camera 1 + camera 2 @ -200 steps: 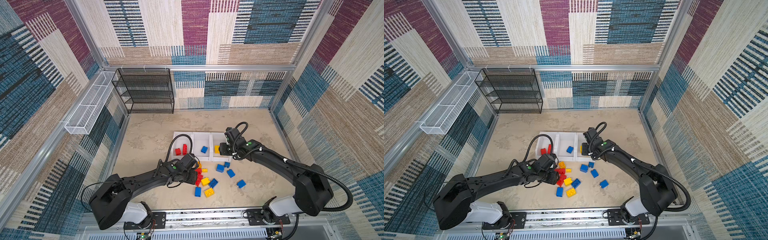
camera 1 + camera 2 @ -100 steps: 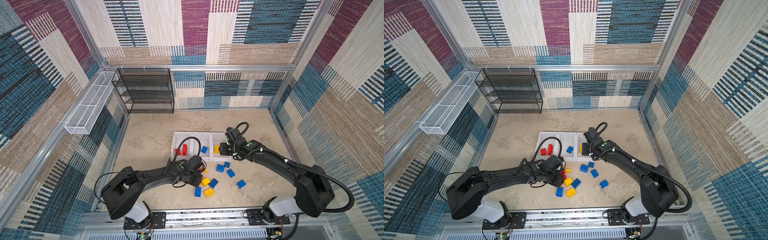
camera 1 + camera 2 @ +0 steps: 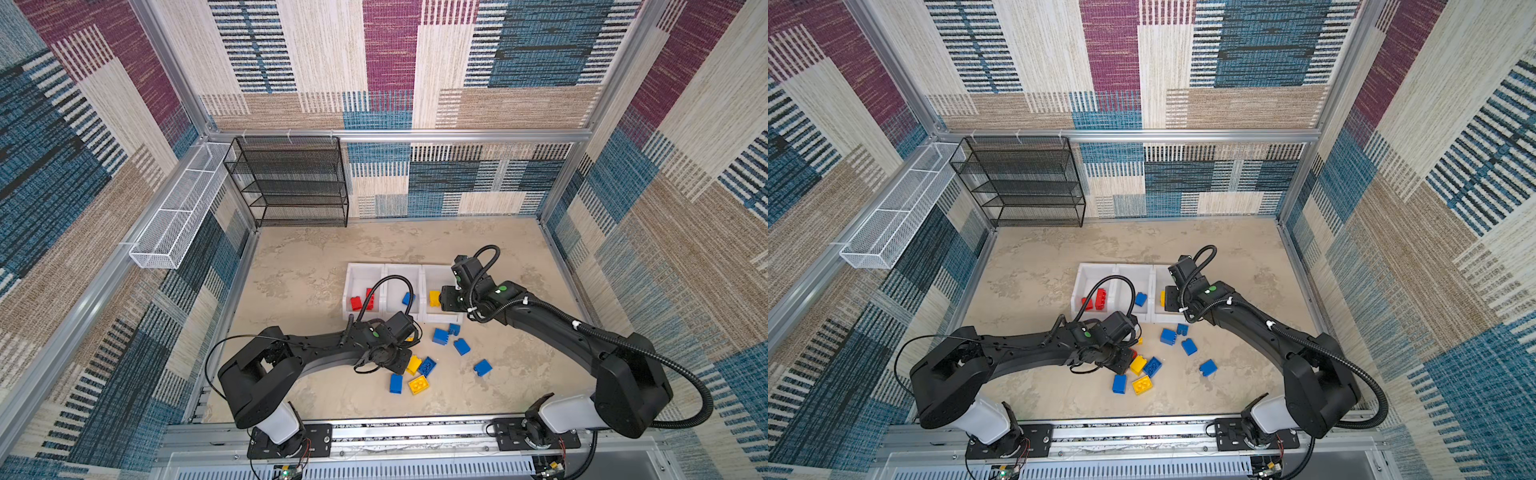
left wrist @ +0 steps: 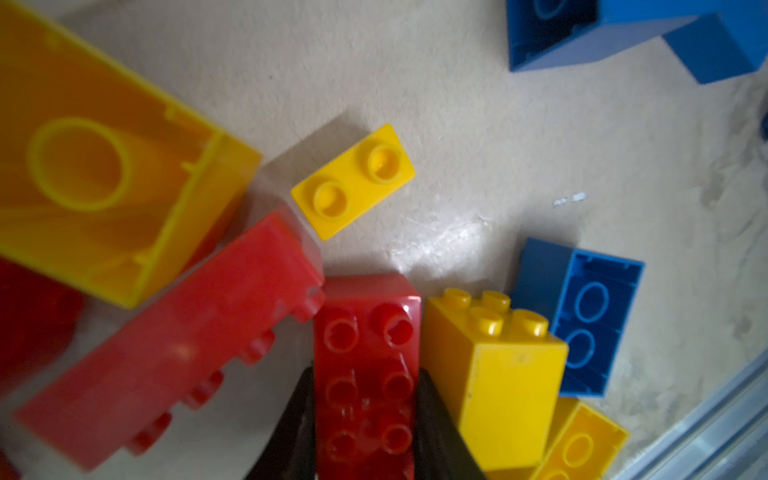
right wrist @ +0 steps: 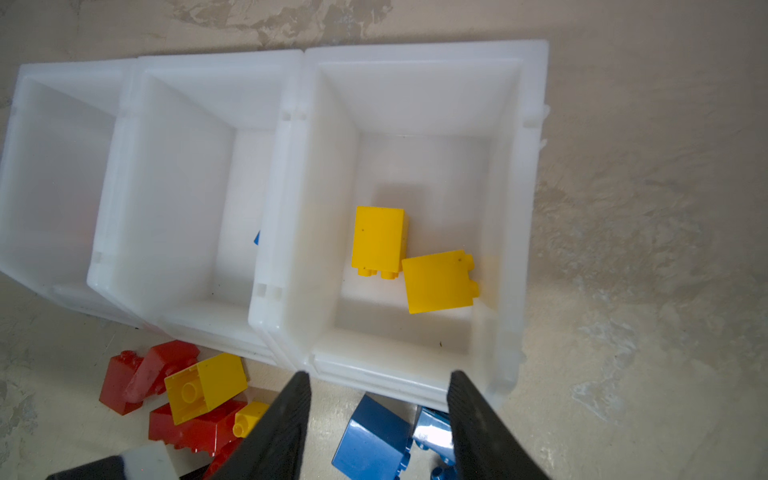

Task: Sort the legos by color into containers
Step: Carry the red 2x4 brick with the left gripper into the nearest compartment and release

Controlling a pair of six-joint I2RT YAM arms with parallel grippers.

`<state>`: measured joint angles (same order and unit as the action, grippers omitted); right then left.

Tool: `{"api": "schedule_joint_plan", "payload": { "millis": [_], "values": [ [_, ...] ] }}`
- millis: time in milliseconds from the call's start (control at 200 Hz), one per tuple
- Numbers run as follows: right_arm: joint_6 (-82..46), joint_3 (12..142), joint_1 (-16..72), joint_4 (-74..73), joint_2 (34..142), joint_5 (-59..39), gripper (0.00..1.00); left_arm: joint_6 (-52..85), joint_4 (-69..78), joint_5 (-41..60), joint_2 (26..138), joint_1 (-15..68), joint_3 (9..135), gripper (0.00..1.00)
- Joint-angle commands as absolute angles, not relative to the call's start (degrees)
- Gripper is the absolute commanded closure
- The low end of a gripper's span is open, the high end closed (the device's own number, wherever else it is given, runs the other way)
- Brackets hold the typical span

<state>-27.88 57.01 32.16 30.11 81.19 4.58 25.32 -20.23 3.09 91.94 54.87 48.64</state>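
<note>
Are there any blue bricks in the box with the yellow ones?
No, the right wrist view shows that bin holding just two yellow bricks, nothing blue.

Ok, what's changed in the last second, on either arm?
The left tool pushed down into the loose pile and closed on a red brick. The right tool stays open above the bin holding yellow bricks; contents of the three bins look unchanged.
</note>
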Motion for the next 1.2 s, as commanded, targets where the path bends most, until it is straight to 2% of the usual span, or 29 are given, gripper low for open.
{"api": "schedule_joint_plan", "payload": {
  "millis": [0,200,346,556,706,851,1197],
  "values": [
    [-28.32,56.90,32.17,29.88,80.53,5.27,0.44,24.17,-20.67,2.37,92.21,55.02,48.71,0.73],
    [-28.33,57.24,32.08,30.36,79.72,5.53,0.45,24.52,-22.64,2.36,87.27,55.02,49.02,0.75],
    [-28.24,57.65,32.13,30.76,79.11,5.85,0.45,23.29,-26.09,-2.82,81.38,54.22,51.82,0.74],
    [-28.30,57.41,32.08,30.94,78.66,5.76,0.46,18.65,-27.46,-2.45,78.82,43.18,56.64,0.73],
    [-28.65,56.88,32.08,30.76,78.22,5.44,0.46,14.79,-27.15,-0.71,82.75,32.41,60.49,0.73],
    [-29.00,56.10,32.11,30.67,77.83,5.27,0.46,12.53,-27.83,0.57,91.06,26.19,66.06,0.73],
    [-29.82,54.24,32.08,31.29,76.05,5.33,0.46,11.34,-29.74,2.37,103.91,22.28,76.65,0.68]
  ]
}}
